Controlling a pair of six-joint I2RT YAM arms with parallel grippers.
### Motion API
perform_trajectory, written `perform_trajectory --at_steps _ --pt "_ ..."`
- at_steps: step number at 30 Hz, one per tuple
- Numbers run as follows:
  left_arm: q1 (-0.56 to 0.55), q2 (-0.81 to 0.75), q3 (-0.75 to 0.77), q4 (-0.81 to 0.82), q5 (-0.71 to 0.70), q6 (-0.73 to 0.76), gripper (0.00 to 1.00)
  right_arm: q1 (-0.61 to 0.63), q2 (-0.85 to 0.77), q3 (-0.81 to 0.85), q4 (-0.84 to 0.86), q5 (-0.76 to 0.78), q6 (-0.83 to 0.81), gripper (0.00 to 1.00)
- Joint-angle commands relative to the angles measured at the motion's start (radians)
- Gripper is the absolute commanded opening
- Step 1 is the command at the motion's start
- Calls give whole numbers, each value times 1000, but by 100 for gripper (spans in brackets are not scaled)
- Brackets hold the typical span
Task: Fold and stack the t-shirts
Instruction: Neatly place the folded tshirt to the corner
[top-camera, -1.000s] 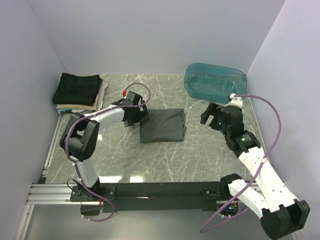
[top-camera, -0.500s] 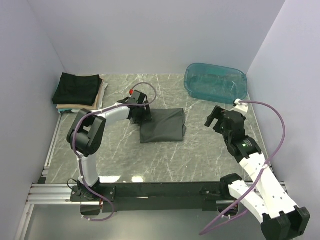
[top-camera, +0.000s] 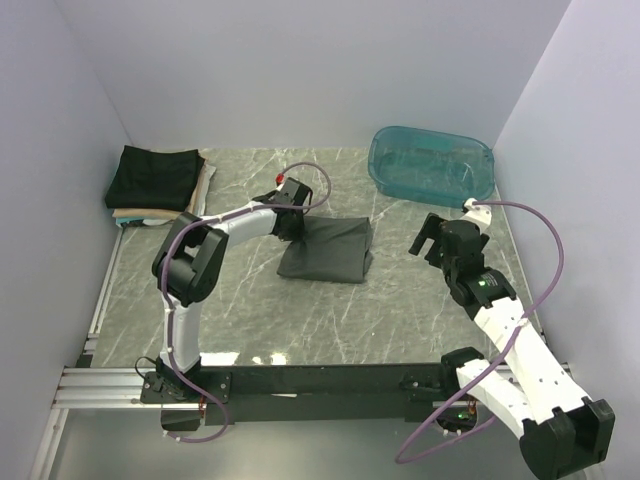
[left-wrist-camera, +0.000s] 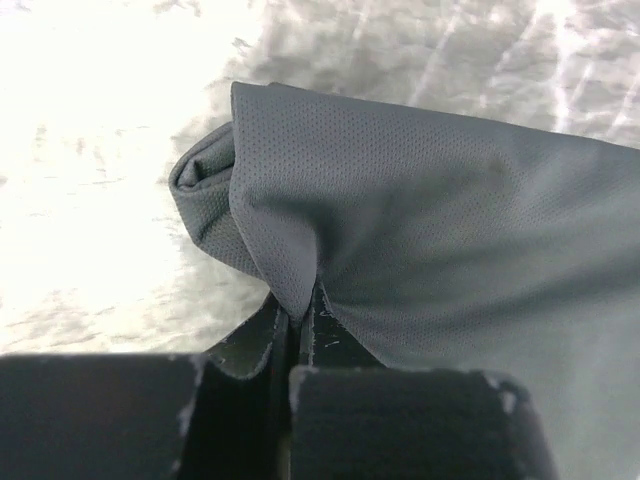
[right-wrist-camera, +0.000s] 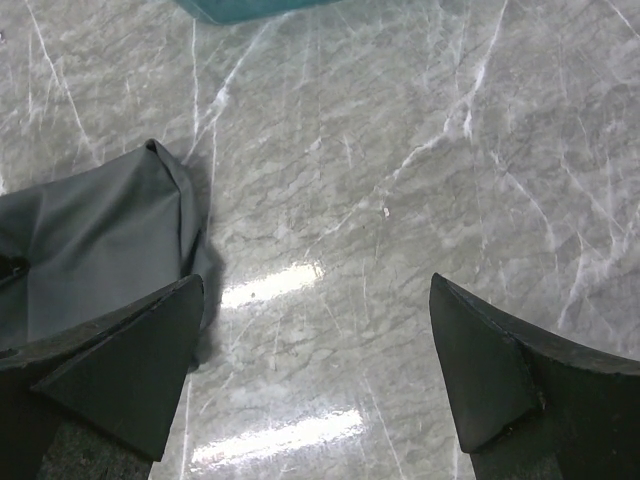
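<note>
A folded charcoal-grey t-shirt (top-camera: 330, 250) lies mid-table. My left gripper (top-camera: 296, 226) is at its left edge and shut on a pinched fold of the cloth. In the left wrist view the grey fabric (left-wrist-camera: 430, 220) rises into a peak between the closed fingers of the left gripper (left-wrist-camera: 297, 318). A stack of folded t-shirts (top-camera: 155, 178), black on top with tan and cream below, sits at the back left. My right gripper (top-camera: 428, 236) hovers right of the grey shirt, open and holding nothing. From the right wrist, the right gripper (right-wrist-camera: 315, 360) is over bare marble, with the shirt's right edge (right-wrist-camera: 90, 240) to its left.
A translucent teal plastic tub (top-camera: 430, 165) stands at the back right, its rim just showing in the right wrist view (right-wrist-camera: 240, 8). White walls close in the table on the left, back and right. The marble tabletop (top-camera: 330, 320) stretches in front of the shirt.
My left gripper moved right onto the grey shirt's left edge and went from open to shut on the cloth, which bunched slightly. The right arm drew back a little and stayed open.
</note>
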Motion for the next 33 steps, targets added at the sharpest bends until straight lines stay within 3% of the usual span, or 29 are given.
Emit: perform_trajectory --at_steps 1,8,19,25,33 --pt "-2 18 19 -88 -139 58 1 -9 1 -8 36 24 -4 100" --pt "5 -99 -10 -56 -392 229 1 -10 12 -13 33 19 -2 100" --pt "127 -263 -157 179 -556 645 1 -13 36 -9 33 -1 -5 100" --pt "213 -274 -125 214 -569 817 1 -12 48 -6 16 13 -1 100" --pt "317 -343 -65 225 -449 962 1 -15 87 -2 22 9 -2 100"
